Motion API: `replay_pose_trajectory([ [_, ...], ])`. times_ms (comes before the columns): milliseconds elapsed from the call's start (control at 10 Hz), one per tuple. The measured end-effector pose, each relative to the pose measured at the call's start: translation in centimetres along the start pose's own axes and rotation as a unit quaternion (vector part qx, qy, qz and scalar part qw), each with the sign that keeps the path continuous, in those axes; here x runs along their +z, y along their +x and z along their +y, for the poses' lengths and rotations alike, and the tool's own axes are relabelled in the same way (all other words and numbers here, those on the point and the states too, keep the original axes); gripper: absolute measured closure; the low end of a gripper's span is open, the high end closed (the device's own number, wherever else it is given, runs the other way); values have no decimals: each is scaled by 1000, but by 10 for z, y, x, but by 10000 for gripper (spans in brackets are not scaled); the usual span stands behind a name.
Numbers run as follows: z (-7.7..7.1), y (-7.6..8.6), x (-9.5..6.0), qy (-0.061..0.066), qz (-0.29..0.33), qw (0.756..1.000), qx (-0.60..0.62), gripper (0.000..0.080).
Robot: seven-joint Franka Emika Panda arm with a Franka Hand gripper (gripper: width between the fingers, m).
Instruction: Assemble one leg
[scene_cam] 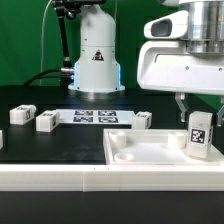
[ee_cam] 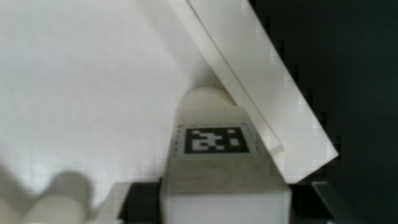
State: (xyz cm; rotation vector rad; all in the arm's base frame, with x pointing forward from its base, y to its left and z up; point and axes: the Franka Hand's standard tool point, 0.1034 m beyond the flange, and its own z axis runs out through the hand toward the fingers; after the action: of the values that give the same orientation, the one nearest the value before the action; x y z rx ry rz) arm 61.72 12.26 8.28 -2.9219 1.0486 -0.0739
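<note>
A white leg (scene_cam: 198, 136) with a black-and-white tag stands upright in my gripper (scene_cam: 197, 112), over the right corner of the large white tray-like part (scene_cam: 150, 152). The gripper is shut on the leg's top; its lower end is at or just above the tray floor. In the wrist view the leg (ee_cam: 217, 140) points down between the dark fingers (ee_cam: 160, 200) toward the tray floor, close beside the raised rim (ee_cam: 267, 90). Other legs lie loose on the black table: one at the exterior view's left (scene_cam: 21, 115), one beside it (scene_cam: 46, 121), one mid-table (scene_cam: 143, 119).
The marker board (scene_cam: 93, 116) lies flat on the table behind the tray. The robot's white base (scene_cam: 95, 60) stands at the back. A white ledge (scene_cam: 60, 178) runs along the front edge. A small bump (scene_cam: 127, 155) rises from the tray floor.
</note>
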Motion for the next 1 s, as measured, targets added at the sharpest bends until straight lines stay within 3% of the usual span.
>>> replay_pose_trajectory([
  [300,0,1,0,1,1,998,66,509],
  [400,-1,0,0,1,1,998,65,451],
  [500,-1,0,0,1,1,999,52,315],
  [600,-1,0,0,1,1,999,34,315],
  [700,0,1,0,1,1,1000,5,205],
  [800,-1,1,-1,-2,-2,999,-50,161],
  [1000,-3,2,-2,-4,-2,988,-157,153],
])
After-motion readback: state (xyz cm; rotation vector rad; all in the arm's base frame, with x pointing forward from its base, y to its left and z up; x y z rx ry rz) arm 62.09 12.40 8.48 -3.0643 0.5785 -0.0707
